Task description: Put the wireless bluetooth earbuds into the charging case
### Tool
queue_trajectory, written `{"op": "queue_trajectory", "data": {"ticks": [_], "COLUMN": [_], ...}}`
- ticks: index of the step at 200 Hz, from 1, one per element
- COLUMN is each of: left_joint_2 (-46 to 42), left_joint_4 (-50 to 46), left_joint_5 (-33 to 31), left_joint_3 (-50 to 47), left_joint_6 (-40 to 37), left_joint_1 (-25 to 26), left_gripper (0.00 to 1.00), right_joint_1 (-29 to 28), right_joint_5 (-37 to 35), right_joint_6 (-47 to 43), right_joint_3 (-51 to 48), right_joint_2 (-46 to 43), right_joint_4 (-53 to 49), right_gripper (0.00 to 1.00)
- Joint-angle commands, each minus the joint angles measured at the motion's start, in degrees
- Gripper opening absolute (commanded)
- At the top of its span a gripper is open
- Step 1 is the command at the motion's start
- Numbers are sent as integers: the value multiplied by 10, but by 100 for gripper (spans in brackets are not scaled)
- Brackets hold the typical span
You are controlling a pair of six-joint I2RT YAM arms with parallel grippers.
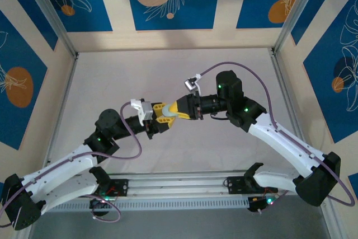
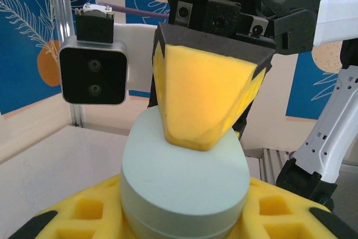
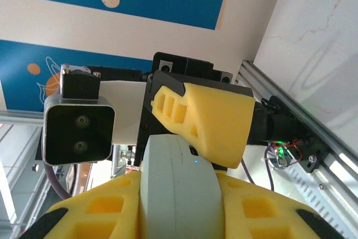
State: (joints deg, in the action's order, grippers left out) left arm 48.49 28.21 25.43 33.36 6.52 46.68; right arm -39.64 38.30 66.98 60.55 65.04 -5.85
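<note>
1. Pale-green case (image 2: 184,186) — mid-air over the counter (image 1: 168,71), gripped by both claws.
2. Left claw (image 1: 162,117) clenched on its rim; right claw (image 1: 178,110) clenched across its flat faces — meeting head-on, equally near.

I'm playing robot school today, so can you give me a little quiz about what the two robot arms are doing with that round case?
1. True or false: the charging case lies on the table.
2. What colour are the fingers of the right gripper? A yellow, B red, C purple.
3. How many grippers hold the case?
Key: 1 false, it is held up in the air. 2 A. 3 two, the left gripper holds it too.
</note>
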Motion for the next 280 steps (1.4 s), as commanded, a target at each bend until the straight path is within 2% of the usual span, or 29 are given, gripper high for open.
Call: {"op": "queue_trajectory", "data": {"ticks": [1,13,25,48,67,88,112,139,197,226,245,280], "left_joint_2": [-8,-10,-14,-24,-46,-77,-100,-106,-100,-97,-99,-99], "left_joint_4": [6,-9,-18,-50,-67,-97,-174,-238,-271,-315,-329,-347], "left_joint_5": [-12,-25,-28,-34,-58,-119,-201,-264,-316,-358,-372,-405], "left_joint_3": [15,14,10,1,-17,-33,-21,-9,-9,1,3,2], "left_joint_6": [4,2,-2,-5,5,10,9,16,31,32,29,22], "left_joint_1": [2,2,2,2,2,2,2,2,2,1,1,-2], "left_gripper": [36,45,50,76,83,85,85,87,90,93,95,98], "right_joint_1": [7,10,15,33,54,86,111,120,119,111,112,124], "right_joint_5": [-15,-26,-41,-80,-134,-186,-184,-195,-171,-174,-196,-252], "right_joint_6": [-6,-4,-1,4,-32,-57,-50,-69,-83,-91,-102,-131], "right_joint_3": [-14,-23,-34,-68,-100,-157,-220,-229,-188,-170,-169,-175], "right_joint_2": [-19,-28,-37,-60,-67,-35,17,83,251,295,297,261], "right_joint_4": [-1,-1,-1,-1,-49,-88,-4,43,101,96,62,-30], "right_gripper": [24,23,22,21,21,22,22,22,23,26,33,52]}}
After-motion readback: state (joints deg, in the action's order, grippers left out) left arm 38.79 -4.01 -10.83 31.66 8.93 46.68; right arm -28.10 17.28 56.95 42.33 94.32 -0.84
